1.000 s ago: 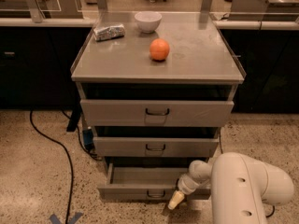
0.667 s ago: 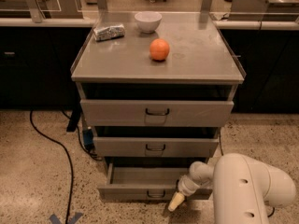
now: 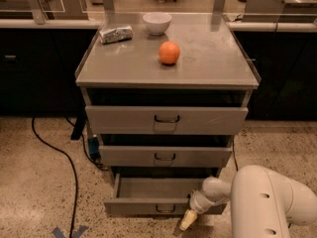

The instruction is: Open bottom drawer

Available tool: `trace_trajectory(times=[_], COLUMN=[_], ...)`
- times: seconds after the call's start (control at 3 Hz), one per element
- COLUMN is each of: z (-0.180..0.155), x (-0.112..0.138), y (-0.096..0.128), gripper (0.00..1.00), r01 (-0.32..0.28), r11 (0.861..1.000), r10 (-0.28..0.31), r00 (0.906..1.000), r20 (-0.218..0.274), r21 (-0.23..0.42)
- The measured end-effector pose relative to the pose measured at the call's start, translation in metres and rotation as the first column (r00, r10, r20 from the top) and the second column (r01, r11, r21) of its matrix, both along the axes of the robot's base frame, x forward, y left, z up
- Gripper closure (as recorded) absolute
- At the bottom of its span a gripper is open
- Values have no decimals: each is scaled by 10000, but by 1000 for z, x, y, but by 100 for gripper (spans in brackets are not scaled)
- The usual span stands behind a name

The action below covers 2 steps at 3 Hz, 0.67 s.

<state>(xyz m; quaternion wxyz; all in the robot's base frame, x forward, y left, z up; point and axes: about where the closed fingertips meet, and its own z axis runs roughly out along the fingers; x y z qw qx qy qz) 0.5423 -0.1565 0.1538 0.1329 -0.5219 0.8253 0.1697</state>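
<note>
The bottom drawer (image 3: pixel 148 206) of the grey metal cabinet is pulled out; its plain grey tray (image 3: pixel 153 188) shows and a small dark loop handle (image 3: pixel 166 208) sits on its flat front. My gripper (image 3: pixel 187 221) hangs from the white arm (image 3: pixel 267 202) at the lower right. It is just right of and slightly below the handle, in front of the drawer front. The middle drawer (image 3: pixel 166 156) and the top drawer (image 3: pixel 167 119) with a label plate stand slightly out.
On the cabinet top (image 3: pixel 208 58) lie an orange (image 3: pixel 169 52), a white bowl (image 3: pixel 157 23) and a foil-wrapped packet (image 3: pixel 116 33). A black cable (image 3: pixel 64 157) runs over the speckled floor at the left. Dark counters stand behind on both sides.
The drawer is slightly further out, and my arm has moved slightly toward the camera and right.
</note>
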Motion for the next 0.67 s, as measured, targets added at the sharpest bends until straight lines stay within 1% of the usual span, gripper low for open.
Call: trace_trajectory(times=[0.33,0.67], z=[3,4], x=[-3,-23], y=[-1,-7], gripper=[0,0], r01=[12,10], r11=[10000,10000], r10=[-12,-9], r00=[10000,9996], r20=[-35,-287], r21=[1,34])
